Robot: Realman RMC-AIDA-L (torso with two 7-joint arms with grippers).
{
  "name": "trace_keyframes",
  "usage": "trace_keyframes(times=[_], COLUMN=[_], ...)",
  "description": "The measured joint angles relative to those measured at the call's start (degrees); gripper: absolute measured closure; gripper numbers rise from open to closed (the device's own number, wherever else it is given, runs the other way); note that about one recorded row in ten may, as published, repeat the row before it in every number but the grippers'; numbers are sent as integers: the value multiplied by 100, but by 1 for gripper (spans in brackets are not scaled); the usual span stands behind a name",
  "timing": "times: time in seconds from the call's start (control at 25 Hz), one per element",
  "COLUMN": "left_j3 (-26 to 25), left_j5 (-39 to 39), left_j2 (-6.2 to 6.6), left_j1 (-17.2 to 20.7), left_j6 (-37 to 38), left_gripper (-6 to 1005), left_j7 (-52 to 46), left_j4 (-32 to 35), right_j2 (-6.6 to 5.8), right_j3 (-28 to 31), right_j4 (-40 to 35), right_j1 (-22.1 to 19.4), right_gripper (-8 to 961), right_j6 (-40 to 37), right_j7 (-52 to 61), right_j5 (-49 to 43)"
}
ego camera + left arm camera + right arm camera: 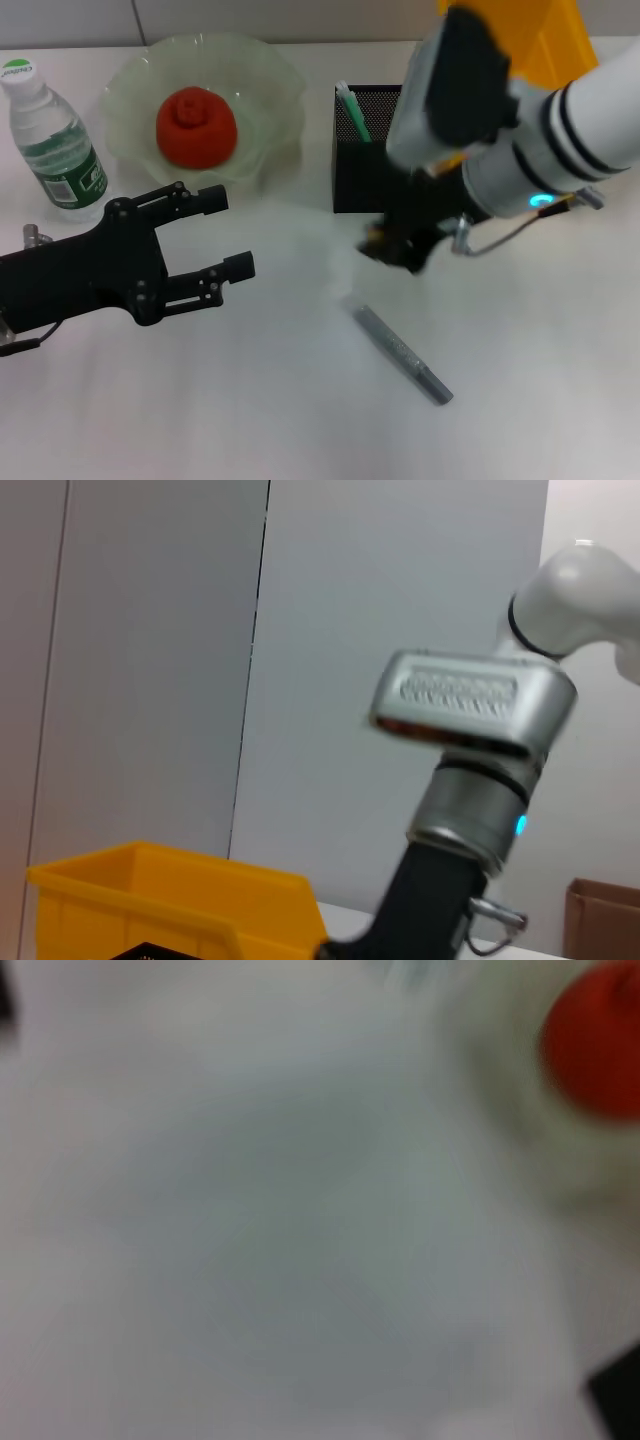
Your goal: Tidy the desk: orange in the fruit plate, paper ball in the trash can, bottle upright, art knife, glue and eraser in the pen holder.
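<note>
The white desk surface [300, 420] fills the head view. The right arm, white with black rings and a silver wrist [530, 150], comes in from 2 o'clock and hangs over the middle of the desk. Its dark right gripper [400, 245] is in front of the pen holder, above the desk, and I cannot tell if its fingers are apart or closed. In the left wrist view the same arm stands tall at the right side.

The yellow plastic bin [555, 35] sits at 1 o'clock, partly hidden behind the arm. The pale green wavy glass fruit plate [265, 90] lies at 11 o'clock, and the round orange-red fruit [196, 126] is already in its middle. The black left gripper [235, 232] rests at 9 o'clock, pointing toward the centre, with its two fingers wide apart and nothing between them.

The black mesh square pen holder [365, 165] stands near the centre, toward 12 o'clock, and a green and white stick [352, 110] leans inside it. The clear plastic water bottle with green label and white cap [55, 145] stands upright at 10 o'clock, just beside the plate. The thin grey art knife [402, 354] lies flat on the desk at 5 o'clock, well apart from both grippers.
</note>
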Motion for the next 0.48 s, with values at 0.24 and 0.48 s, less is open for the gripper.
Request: trace_keyframes(times=[0.24, 0.48], left_j3=[1, 1], left_j5=[0, 0], left_j2=[-18, -44], left_j1=[0, -37], left_j6=[0, -14], left_gripper=[212, 212], left_j7=[12, 196], left_j4=[-8, -111], right_j2=[3, 27], right_j3=[271, 196], right_j4=[346, 1681], right_j1=[-654, -948], right_gripper=[810, 809], right_j6=[1505, 2674], right_j7=[-772, -3129], right_j5=[1457, 4318])
